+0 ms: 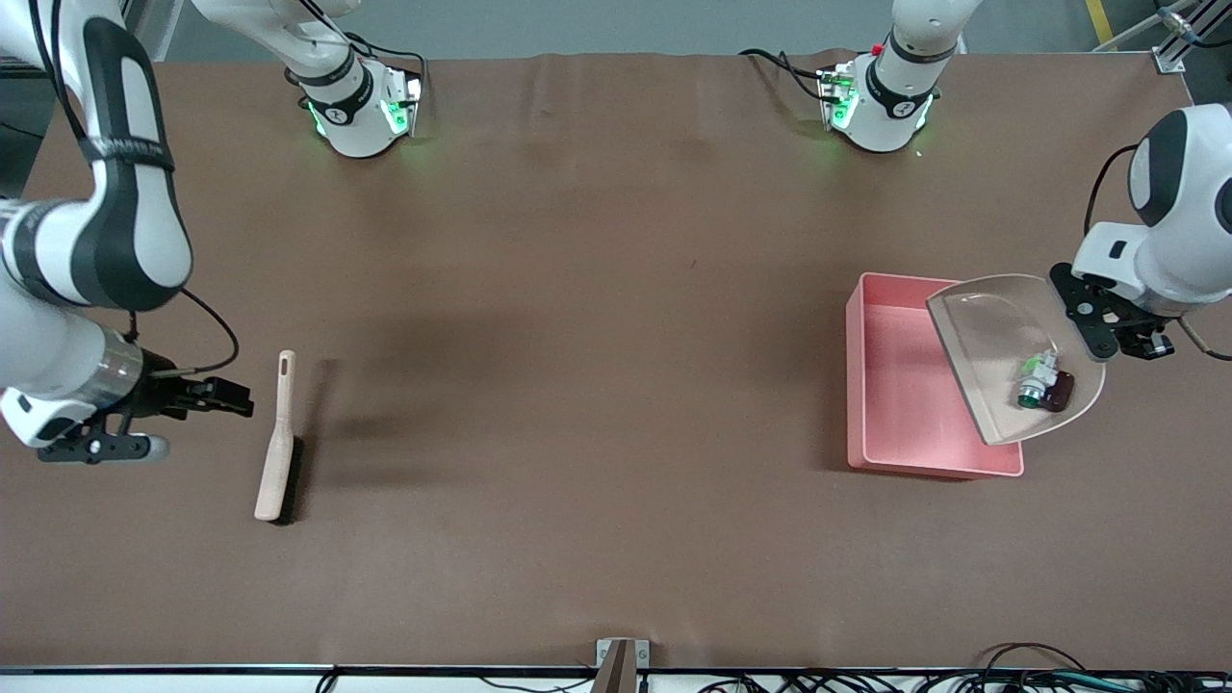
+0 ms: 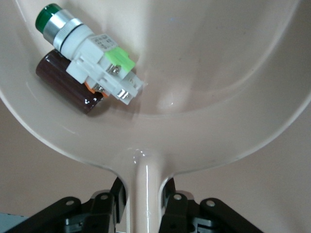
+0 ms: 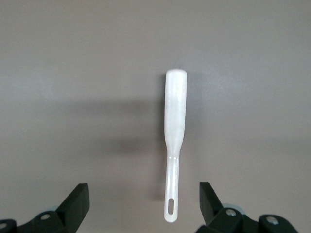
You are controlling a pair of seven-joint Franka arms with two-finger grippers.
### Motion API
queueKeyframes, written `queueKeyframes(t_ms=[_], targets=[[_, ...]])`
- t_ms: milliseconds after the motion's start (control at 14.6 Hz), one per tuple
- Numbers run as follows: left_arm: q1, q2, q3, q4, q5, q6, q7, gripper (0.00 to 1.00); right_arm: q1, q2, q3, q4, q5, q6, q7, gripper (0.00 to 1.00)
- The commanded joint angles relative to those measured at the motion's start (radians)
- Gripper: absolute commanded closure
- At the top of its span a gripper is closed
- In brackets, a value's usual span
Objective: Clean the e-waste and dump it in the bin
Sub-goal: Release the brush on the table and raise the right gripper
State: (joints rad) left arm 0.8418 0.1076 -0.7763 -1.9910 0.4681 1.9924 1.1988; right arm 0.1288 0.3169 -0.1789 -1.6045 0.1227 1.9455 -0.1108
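E-waste sits in two small pieces inside the beige translucent plastic dustpan (image 1: 991, 337): we see a white electrical component with orange parts and a green tip (image 2: 87, 51) lying against a small dark maroon block (image 2: 65, 82), the two touching in the rounded back of the pan, close to where its handle begins. We find the left gripper (image 1: 1107, 322) pinching that handle between its fingers (image 2: 167, 196), holding the dustpan tilted in the air over the pink rectangular plastic tub (image 1: 900, 385), above the tub's wall toward the left arm's end of the worktop. The tub itself rests on the brown worktop (image 1: 577, 289) near the left arm's end. Toward the right arm's end lies a beige hand brush with dark bristles (image 1: 276, 448), flat on the worktop, its handle with the hanging hole pointing toward the robots' edge. We see the right gripper (image 1: 217, 397) high above the brush, with its fingers (image 3: 77, 199) spread wide and gripping nothing.
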Motion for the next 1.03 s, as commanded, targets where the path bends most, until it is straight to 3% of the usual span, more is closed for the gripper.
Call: queueKeyframes(t_ms=[0, 274, 479, 684, 958], targets=[[-0.001, -0.029, -0.003, -0.054, 0.053, 0.037, -0.010, 0.99, 0.005, -0.099, 0.004, -0.025, -0.026, -0.060, -0.007, 0.00], [-0.004, -0.028, -0.012, -0.084, 0.098, 0.039, -0.024, 0.99, -0.003, -0.214, 0.006, -0.025, -0.026, -0.181, 0.006, 0.00], [-0.007, -0.014, -0.046, -0.094, 0.150, 0.045, -0.027, 0.99, -0.041, -0.289, 0.024, -0.031, -0.032, -0.198, 0.005, 0.00], [-0.007, -0.014, -0.046, -0.120, 0.223, 0.046, -0.041, 0.99, -0.122, -0.346, 0.116, -0.031, -0.046, -0.249, 0.022, 0.00], [-0.007, -0.008, -0.046, -0.136, 0.291, 0.046, -0.048, 0.99, -0.201, -0.409, 0.240, -0.031, -0.162, -0.345, 0.077, 0.00]])
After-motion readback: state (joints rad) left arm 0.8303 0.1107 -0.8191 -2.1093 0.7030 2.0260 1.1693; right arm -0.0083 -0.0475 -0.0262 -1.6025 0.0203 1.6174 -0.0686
